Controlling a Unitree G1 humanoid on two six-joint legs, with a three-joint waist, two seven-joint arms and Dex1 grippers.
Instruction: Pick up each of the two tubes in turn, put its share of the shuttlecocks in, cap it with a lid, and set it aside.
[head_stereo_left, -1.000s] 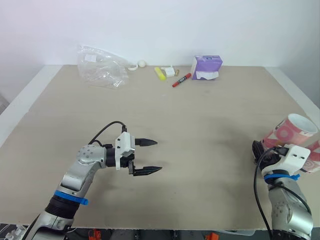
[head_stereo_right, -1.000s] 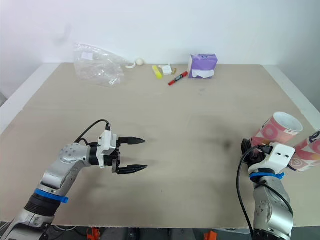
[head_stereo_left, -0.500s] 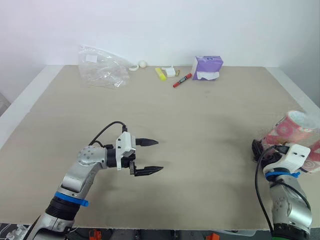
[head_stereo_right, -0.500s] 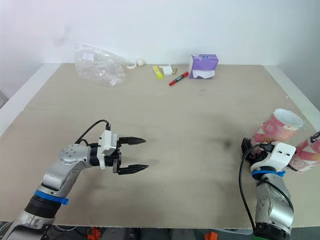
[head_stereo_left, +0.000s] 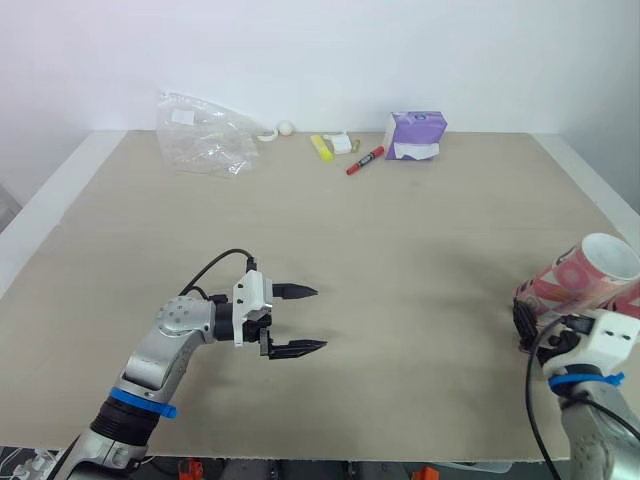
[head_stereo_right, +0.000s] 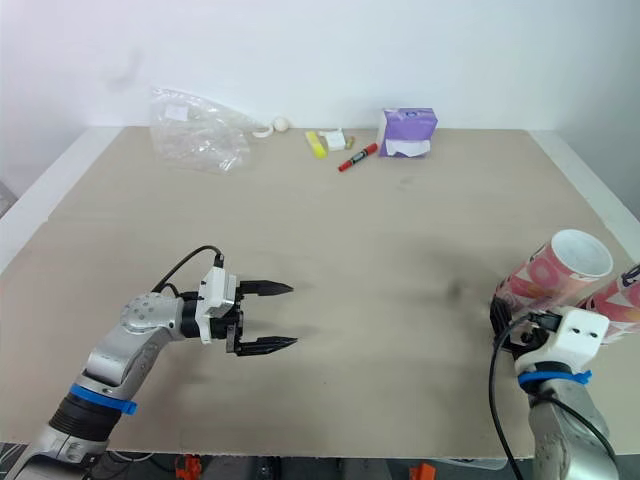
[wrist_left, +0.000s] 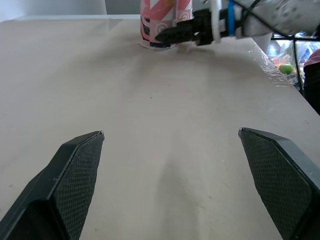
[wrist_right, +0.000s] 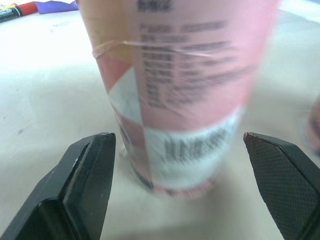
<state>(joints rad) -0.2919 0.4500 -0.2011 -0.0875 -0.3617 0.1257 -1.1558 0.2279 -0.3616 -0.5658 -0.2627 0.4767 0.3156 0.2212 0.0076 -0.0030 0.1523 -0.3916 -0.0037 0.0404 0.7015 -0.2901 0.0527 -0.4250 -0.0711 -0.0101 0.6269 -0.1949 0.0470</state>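
Observation:
A pink patterned tube (head_stereo_left: 583, 275) stands with its mouth open near the table's right edge. A second pink tube (head_stereo_right: 615, 295) sits just to its right, partly cut off by the view. My right gripper (head_stereo_left: 523, 322) is open at the first tube's base on its near left side. In the right wrist view this tube (wrist_right: 175, 90) stands just beyond the spread fingertips (wrist_right: 100, 150), and I cannot tell whether they touch. My left gripper (head_stereo_left: 320, 318) hovers open and empty over the table's near left part, pointing right toward the tube (wrist_left: 159, 22).
Along the far edge of the beige table (head_stereo_left: 400, 240) lie a crumpled clear plastic bag (head_stereo_left: 200, 135), a small white ball (head_stereo_left: 285, 128), a yellow highlighter (head_stereo_left: 320, 147), a red marker (head_stereo_left: 363, 160) and a purple tissue pack (head_stereo_left: 413, 135).
My right arm has drawn back toward the near right corner. The first tube shook half a second ago and now stands still. The left gripper has barely moved.

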